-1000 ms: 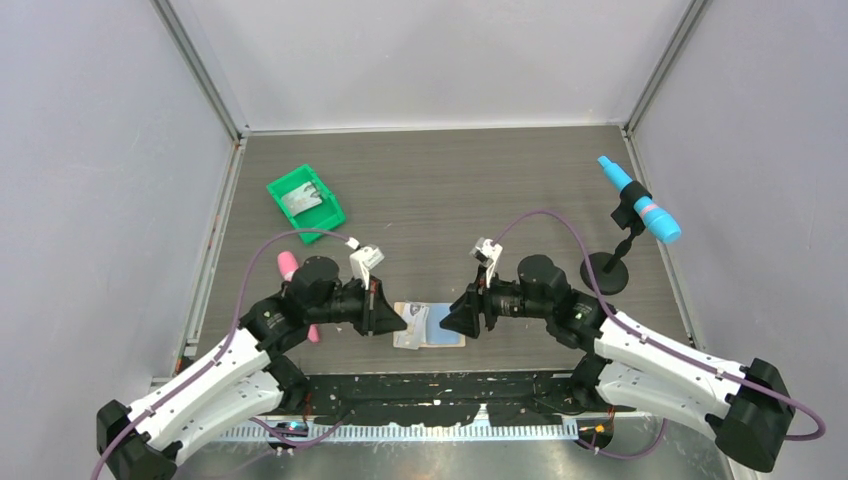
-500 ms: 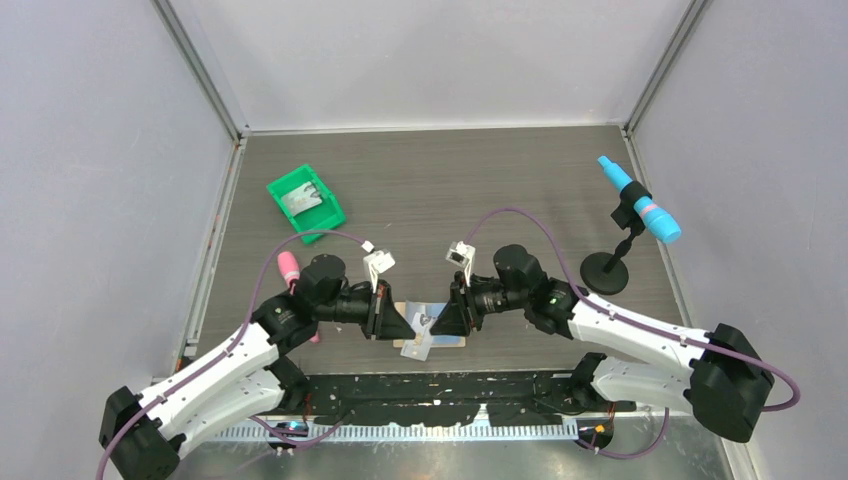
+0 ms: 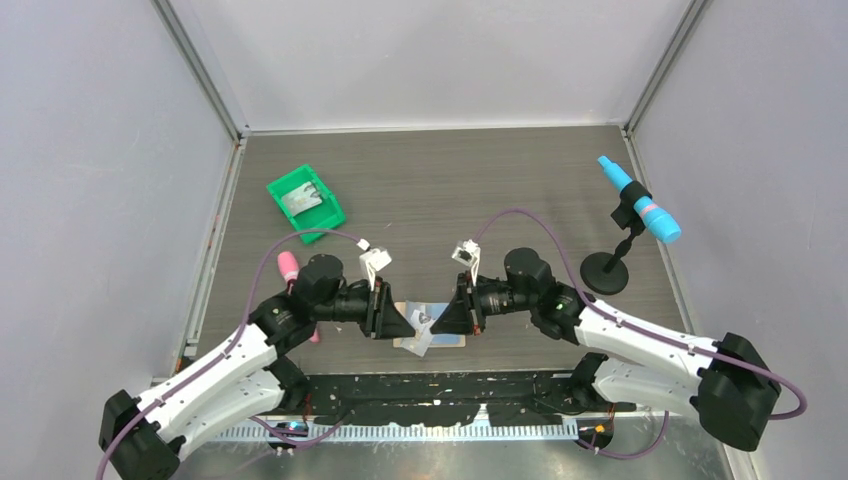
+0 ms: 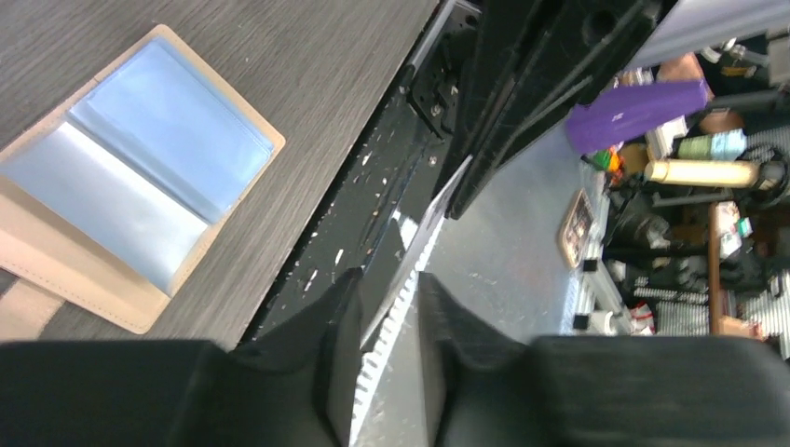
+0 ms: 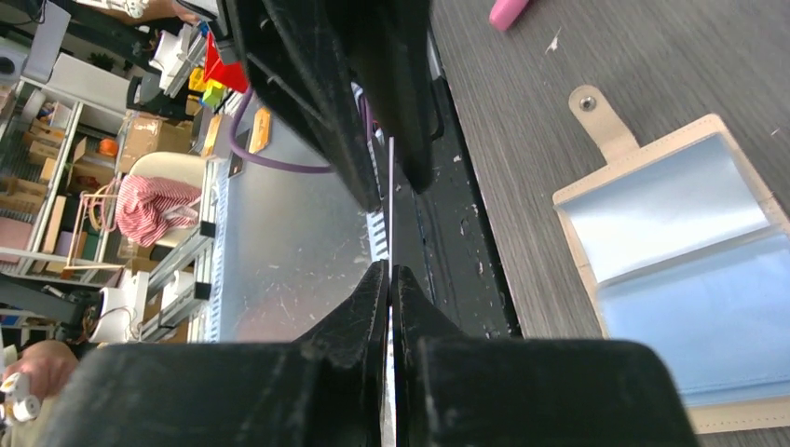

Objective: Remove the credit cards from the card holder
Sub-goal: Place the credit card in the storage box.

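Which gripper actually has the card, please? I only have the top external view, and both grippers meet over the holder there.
Observer: In the right wrist view, the right gripper is shut on the credit card, which shows edge-on.
Operator: Thank you. Is the left one gripping it too?
Observer: In the left wrist view, the left gripper has its fingers apart around the card, with a gap showing beside it, so it looks open.
Operator: And is the holder's strap fastened?
Observer: No. The card holder lies spread open, and its strap tab rests loose on the table.
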